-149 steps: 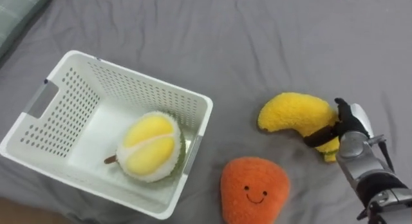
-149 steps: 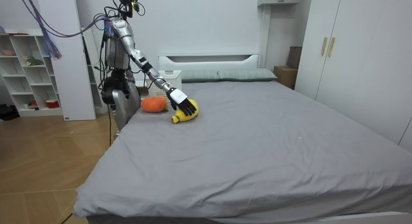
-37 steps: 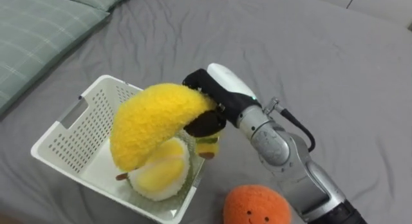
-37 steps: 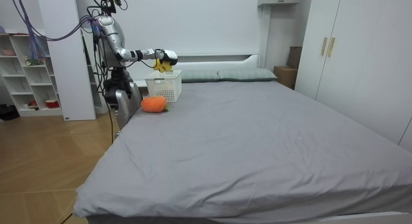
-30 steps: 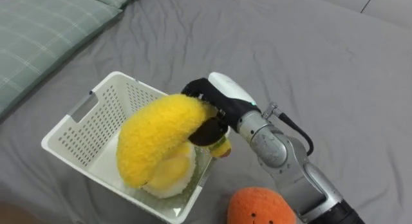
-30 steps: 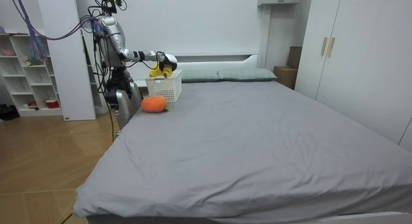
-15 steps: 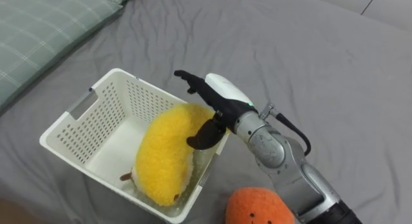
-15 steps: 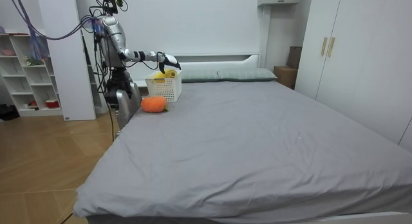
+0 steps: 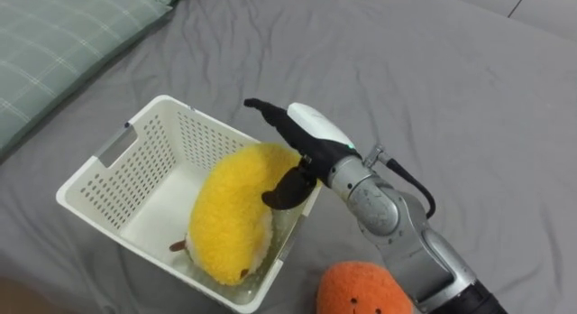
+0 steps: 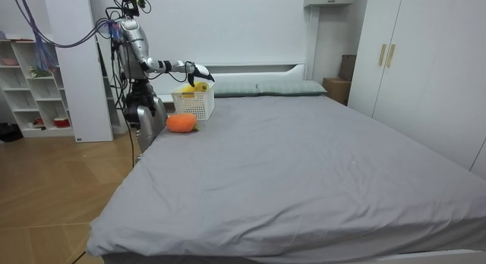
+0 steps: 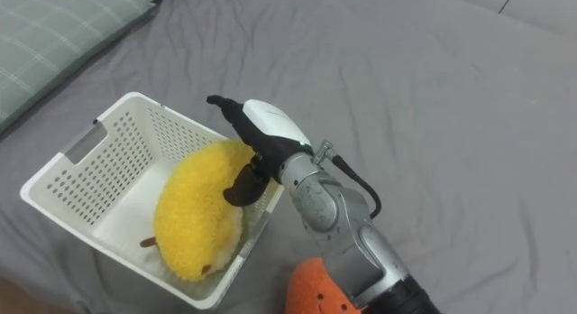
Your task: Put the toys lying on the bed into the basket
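Yellow plush (image 9: pixel 232 219) in basket (image 9: pixel 90 198) | right robot hand (image 9: pixel 309 133) spread, just above

Head cams over basket (image 9: pixel 142 174) – room cam, far

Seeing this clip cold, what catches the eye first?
A big yellow plush toy lies in the white basket on the grey bed, with the right hand open beside it at the basket's rim. An orange plush toy sits on the bed beside the basket, nearer the robot.
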Robot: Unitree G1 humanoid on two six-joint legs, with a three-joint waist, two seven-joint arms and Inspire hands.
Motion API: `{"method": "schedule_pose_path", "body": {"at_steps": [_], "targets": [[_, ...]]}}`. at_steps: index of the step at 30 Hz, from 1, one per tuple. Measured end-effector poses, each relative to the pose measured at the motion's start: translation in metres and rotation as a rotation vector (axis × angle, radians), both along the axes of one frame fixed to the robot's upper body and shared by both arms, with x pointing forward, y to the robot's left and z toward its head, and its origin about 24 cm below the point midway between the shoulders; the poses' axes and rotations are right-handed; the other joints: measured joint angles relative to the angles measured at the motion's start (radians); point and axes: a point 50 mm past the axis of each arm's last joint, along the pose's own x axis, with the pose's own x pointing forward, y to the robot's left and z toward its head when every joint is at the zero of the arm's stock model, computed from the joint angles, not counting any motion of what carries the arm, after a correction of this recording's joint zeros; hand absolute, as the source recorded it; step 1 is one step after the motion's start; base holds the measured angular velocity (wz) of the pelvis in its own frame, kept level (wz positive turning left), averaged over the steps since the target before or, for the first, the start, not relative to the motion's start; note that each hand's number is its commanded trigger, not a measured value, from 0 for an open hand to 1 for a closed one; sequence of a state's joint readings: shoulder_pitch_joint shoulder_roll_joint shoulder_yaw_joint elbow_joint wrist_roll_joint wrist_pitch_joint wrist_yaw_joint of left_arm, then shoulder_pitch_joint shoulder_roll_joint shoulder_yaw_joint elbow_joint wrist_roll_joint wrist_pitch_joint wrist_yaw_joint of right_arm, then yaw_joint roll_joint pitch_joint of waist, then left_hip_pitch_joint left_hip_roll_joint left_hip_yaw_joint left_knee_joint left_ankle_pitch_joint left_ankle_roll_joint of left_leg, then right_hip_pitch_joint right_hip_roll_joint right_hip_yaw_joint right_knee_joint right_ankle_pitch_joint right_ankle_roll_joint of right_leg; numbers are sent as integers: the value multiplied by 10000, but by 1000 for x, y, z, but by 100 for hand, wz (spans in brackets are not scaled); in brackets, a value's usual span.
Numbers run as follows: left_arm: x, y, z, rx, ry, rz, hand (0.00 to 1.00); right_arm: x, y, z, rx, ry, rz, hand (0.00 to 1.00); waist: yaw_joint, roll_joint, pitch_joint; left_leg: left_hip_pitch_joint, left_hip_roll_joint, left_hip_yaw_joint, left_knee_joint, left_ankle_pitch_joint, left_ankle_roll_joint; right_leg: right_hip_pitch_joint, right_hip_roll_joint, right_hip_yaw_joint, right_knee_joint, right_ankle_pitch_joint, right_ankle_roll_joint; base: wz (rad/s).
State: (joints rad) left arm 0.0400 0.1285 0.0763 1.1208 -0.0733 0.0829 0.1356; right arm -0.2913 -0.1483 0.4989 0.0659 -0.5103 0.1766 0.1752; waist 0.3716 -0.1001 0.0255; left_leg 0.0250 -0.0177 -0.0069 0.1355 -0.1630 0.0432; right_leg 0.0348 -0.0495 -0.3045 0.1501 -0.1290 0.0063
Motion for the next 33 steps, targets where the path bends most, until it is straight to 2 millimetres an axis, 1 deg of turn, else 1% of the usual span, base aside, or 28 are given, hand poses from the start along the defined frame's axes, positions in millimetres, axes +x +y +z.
{"method": "schedule_pose_path", "body": {"at_steps": [3,8,10,11,12,14,15,16,17,19,21,23,24,27,30,31,33], "targets": [[0,0,0,33,6,6,0,0,0,0,130,4,-50,0,-74,2,-1,5,0,0,1,0,0,1,-2,0,0,0,0,0],[-1,2,0,99,45,37,0,2,-4,2,230,-188,-302,0,-143,20,-32,16,0,30,6,1,1,2,-4,17,4,0,0,0],[-2,3,0,123,70,86,0,3,-7,5,255,-326,-373,0,-213,57,-67,19,-3,29,8,1,1,11,-3,25,4,0,0,0],[-3,3,0,122,85,123,0,3,-8,8,346,-395,-441,0,-263,84,-101,23,-3,29,10,1,1,17,-4,30,4,0,0,0],[-5,3,0,106,114,186,0,5,-11,10,548,-439,-570,0,-380,127,-130,38,-3,24,21,1,1,45,-3,33,4,0,0,0],[-8,3,-1,34,130,425,0,8,-18,18,885,-626,-842,0,-485,234,-127,95,-4,52,23,1,2,95,-4,84,1,0,0,-2],[-10,3,-1,15,165,551,0,10,-23,21,1149,-720,-1057,0,-603,296,-127,159,-1,66,14,1,2,152,-1,146,-1,0,0,-4],[-13,4,-2,28,228,614,0,11,-28,24,1492,-709,-1263,0,-720,352,-168,195,4,82,5,1,1,166,-8,209,6,0,0,-6],[-14,4,-2,29,247,641,0,12,-31,25,1616,-724,-1346,0,-763,372,-181,209,9,120,1,0,0,165,-9,255,6,0,0,-12],[-17,5,-2,44,278,752,0,14,-39,28,1867,-789,-1659,0,-1039,409,-204,240,27,242,6,1,-4,162,-10,305,8,0,0,-12],[-19,5,-2,52,312,773,0,13,-48,27,2006,-749,-2041,0,-1225,413,-220,269,34,303,6,2,-6,164,-6,350,29,0,0,-9],[-21,5,-3,53,363,799,0,12,-57,25,2291,-655,-2426,0,-1345,414,-219,274,35,384,0,1,-5,164,2,428,31,0,0,-13],[-23,5,-3,65,397,826,0,11,-62,24,2370,-639,-2642,0,-1473,408,-221,278,36,418,-4,0,-5,161,3,458,41,0,0,-14],[-25,8,-3,101,385,1054,0,11,-75,23,2539,-671,-3142,0,-1527,377,-232,366,57,581,-44,-8,-8,150,40,576,39,2,-2,-14],[-29,9,-3,141,454,1130,0,9,-80,23,2531,-769,-3374,0,-1793,325,-266,400,59,592,-45,-9,-7,144,40,602,38,3,-4,-2],[-31,9,-3,143,499,1136,0,7,-83,23,2572,-785,-3486,0,-1851,317,-271,413,59,604,-47,-10,-6,146,65,719,37,6,-1,0],[-33,9,-3,143,555,1150,0,2,-88,20,2622,-750,-3659,0,-1921,316,-272,441,59,646,-50,-15,-4,150,74,807,36,8,1,-7]]}}
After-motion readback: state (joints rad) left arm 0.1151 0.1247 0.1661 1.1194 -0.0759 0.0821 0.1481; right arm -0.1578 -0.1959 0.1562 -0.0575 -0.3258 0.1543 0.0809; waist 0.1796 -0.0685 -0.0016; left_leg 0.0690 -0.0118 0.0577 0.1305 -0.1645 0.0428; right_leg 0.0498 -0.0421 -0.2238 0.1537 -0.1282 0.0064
